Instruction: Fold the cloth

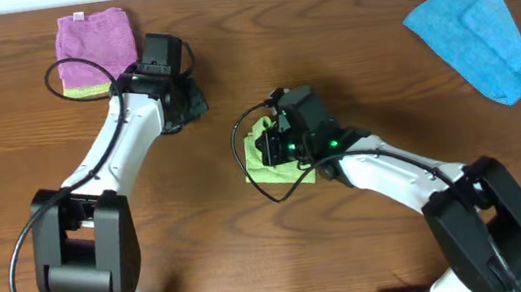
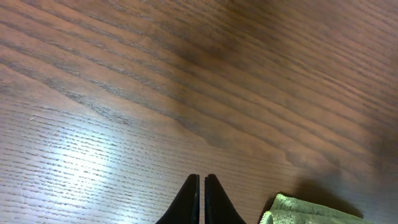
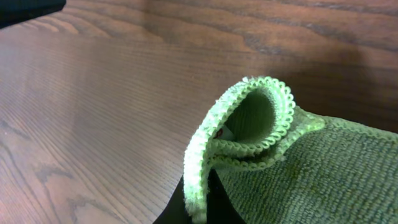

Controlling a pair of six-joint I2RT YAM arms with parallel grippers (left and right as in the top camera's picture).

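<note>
Near the middle of the tabletop (image 1: 348, 44), the right fingers (image 3: 225, 210) pinch a curled edge of the cloth (image 1: 261, 162), raised apparently to carry it over for a fold; the left fingers (image 2: 186, 204) (pressed together, holding nothing) hover aside toward the far-left corner.

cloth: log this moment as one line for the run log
cloth: one edge lifted and curled over | right gripper: shut on cloth | left gripper: shut, empty, apart from cloth | fold: unfinished
</note>
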